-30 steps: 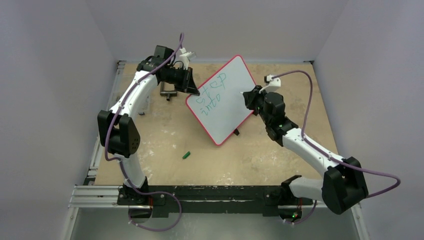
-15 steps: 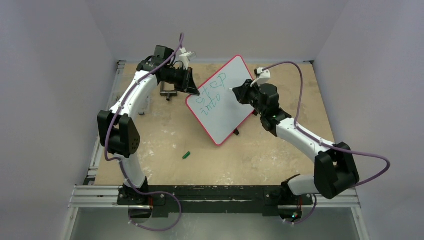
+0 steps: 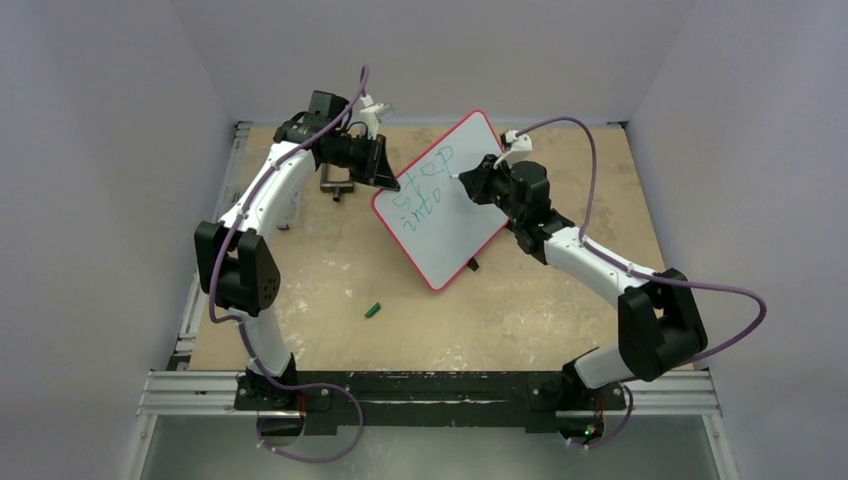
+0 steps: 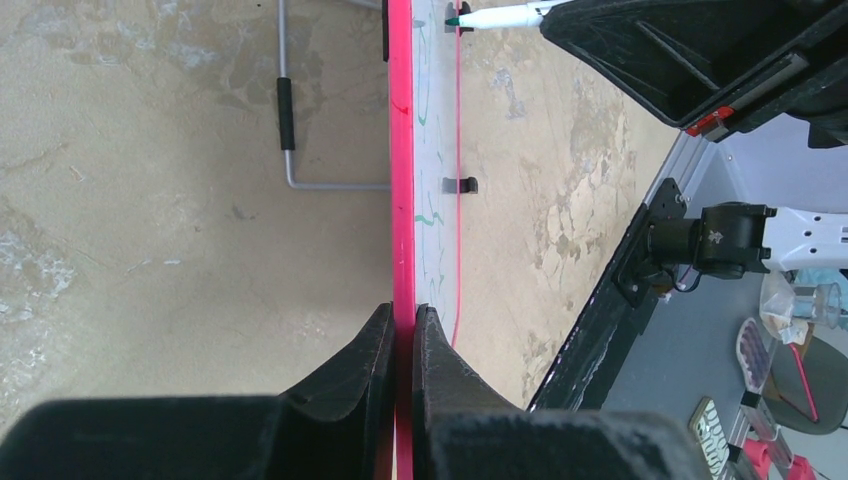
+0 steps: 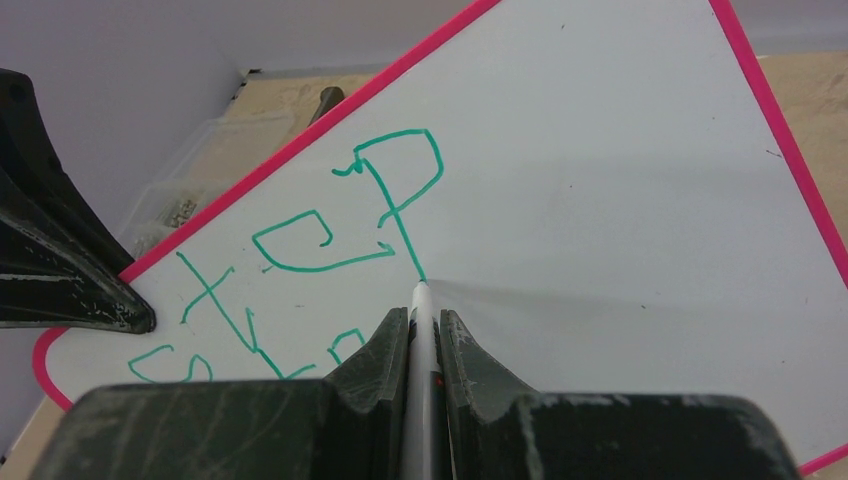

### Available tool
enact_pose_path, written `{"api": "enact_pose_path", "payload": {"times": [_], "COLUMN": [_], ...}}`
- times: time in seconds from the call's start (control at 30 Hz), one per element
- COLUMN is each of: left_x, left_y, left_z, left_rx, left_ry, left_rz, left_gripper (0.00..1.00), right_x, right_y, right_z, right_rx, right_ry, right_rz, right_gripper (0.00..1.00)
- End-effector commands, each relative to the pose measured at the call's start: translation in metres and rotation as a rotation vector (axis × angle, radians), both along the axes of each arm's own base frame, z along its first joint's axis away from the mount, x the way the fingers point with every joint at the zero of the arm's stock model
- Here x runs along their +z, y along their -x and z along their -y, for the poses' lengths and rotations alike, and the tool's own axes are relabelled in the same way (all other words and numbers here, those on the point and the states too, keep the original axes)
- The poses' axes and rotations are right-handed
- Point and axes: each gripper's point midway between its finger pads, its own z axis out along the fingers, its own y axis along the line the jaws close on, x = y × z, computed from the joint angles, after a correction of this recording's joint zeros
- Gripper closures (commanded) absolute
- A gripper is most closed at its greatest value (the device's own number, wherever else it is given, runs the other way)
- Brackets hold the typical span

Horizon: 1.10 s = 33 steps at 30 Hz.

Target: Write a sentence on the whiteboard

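Note:
The whiteboard (image 3: pixel 455 235), white with a red rim, stands tilted at the table's middle back. Green writing (image 3: pixel 420 187) on it reads "step" over "into"; no third line shows. My left gripper (image 3: pixel 384 176) is shut on the board's upper left rim, with both jaws pinching the red rim (image 4: pixel 401 150) edge-on in the left wrist view. My right gripper (image 3: pixel 470 184) is shut on a white marker (image 5: pixel 422 340). The marker's tip touches the board (image 5: pixel 600 180) at the foot of the "p" in "step" (image 5: pixel 330 230). The marker (image 4: pixel 500 17) also shows in the left wrist view.
A small green marker cap (image 3: pixel 373 310) lies on the tan table in front of the board. A metal clamp-like object (image 3: pixel 338 183) sits under the left arm. A wire stand (image 4: pixel 285 110) lies behind the board. A black rail (image 3: pixel 430 390) runs along the near edge.
My right arm has swung left and away, carrying the marker from the board's right side to the foot of the "p". The left arm and board have not moved.

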Motion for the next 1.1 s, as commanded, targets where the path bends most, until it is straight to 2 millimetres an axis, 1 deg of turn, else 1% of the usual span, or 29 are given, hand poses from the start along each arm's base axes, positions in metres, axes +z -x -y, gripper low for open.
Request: {"api": "enact_pose_path", "payload": {"times": [0.0, 0.13, 0.27, 0.37, 0.47, 0.6, 0.73, 0.93, 1.07], "left_x": [0.009, 0.009, 0.009, 0.009, 0.01, 0.01, 0.01, 0.011, 0.011], "left_y": [0.009, 0.01, 0.01, 0.01, 0.01, 0.011, 0.011, 0.012, 0.012], "left_z": [0.004, 0.004, 0.005, 0.005, 0.005, 0.005, 0.006, 0.006, 0.006], "left_rx": [-0.061, -0.062, -0.064, -0.064, -0.065, -0.065, -0.067, -0.069, -0.069], "left_ry": [-0.021, -0.018, -0.019, -0.018, -0.017, -0.017, -0.017, -0.017, -0.018], "left_rz": [0.083, 0.083, 0.084, 0.083, 0.084, 0.086, 0.085, 0.086, 0.085], "left_gripper": [1.0, 1.0, 1.0, 1.0, 1.0, 1.0, 1.0, 1.0, 1.0], "right_x": [0.026, 0.014, 0.003, -0.005, -0.007, -0.005, 0.002, 0.02, 0.026], "right_y": [-0.009, -0.01, -0.007, -0.006, -0.007, -0.011, -0.016, -0.025, -0.031], "right_z": [-0.003, 0.0, 0.002, 0.009, 0.013, 0.016, 0.017, 0.009, 0.005], "right_rx": [0.001, -0.016, -0.018, -0.048, -0.072, -0.099, -0.11, -0.096, -0.089], "right_ry": [-0.017, -0.002, 0.011, 0.023, 0.03, 0.036, 0.03, 0.011, 0.008], "right_rz": [0.072, 0.046, 0.021, 0.006, -0.003, -0.009, 0.002, 0.033, 0.037], "right_gripper": [1.0, 1.0, 1.0, 1.0, 1.0, 1.0, 1.0, 1.0, 1.0]}}
